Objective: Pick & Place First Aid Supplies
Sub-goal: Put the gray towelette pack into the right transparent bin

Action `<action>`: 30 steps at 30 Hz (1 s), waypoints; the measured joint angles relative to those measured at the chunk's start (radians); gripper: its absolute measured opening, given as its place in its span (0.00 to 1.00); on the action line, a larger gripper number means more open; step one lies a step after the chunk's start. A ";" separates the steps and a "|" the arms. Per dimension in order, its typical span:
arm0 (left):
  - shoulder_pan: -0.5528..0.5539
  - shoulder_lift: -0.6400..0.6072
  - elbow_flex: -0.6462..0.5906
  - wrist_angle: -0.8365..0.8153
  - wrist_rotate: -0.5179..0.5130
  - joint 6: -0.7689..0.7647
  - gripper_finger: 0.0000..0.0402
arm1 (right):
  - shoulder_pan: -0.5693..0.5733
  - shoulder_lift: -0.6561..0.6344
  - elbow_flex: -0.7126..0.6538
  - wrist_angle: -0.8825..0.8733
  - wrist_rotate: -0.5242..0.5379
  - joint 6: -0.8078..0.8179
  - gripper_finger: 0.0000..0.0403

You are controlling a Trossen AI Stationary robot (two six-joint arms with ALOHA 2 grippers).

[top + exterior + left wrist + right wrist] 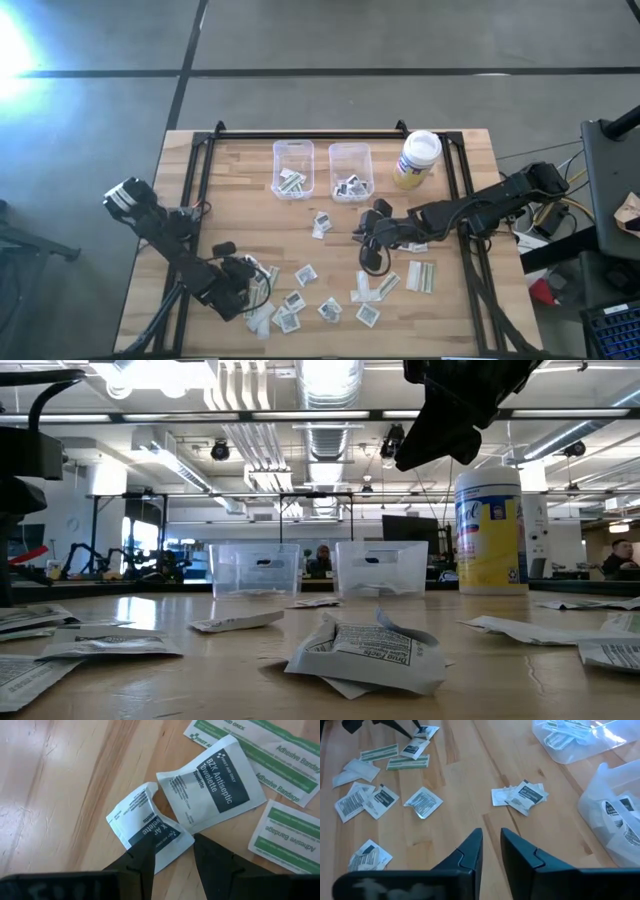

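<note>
Packets lying scattered across near half of wooden table, some already sitting in two clear bins at far edge. Left gripper hovering low at near left, fingers parted narrowly over bent antiseptic towelette (not gripping it). Right gripper hanging mid-table, fingers narrowly apart, holding nothing. Jar standing right of bins.

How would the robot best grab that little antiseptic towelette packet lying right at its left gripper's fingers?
Probably by the curled edge nearest the left gripper. The small towelette packet is bent, so that edge lifts off the wooden table, giving the open fingers something to pinch. Coming from above, they should avoid the bigger towelette packet that touches it.
</note>
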 joint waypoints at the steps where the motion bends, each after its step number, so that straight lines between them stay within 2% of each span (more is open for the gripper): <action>1: 0.000 0.000 0.000 0.000 -0.001 0.000 0.30 | 0.000 0.000 0.000 0.000 0.000 0.000 0.16; 13: 0.001 0.000 -0.016 -0.005 -0.020 0.021 0.02 | 0.000 0.000 0.000 0.000 0.000 0.000 0.16; 23: 0.000 -0.003 -0.020 -0.007 -0.039 0.029 0.00 | 0.000 0.000 0.000 0.002 -0.001 0.001 0.19; 30: 0.000 -0.031 0.002 -0.005 -0.073 0.059 0.00 | 0.008 0.000 0.000 0.004 -0.002 0.003 0.16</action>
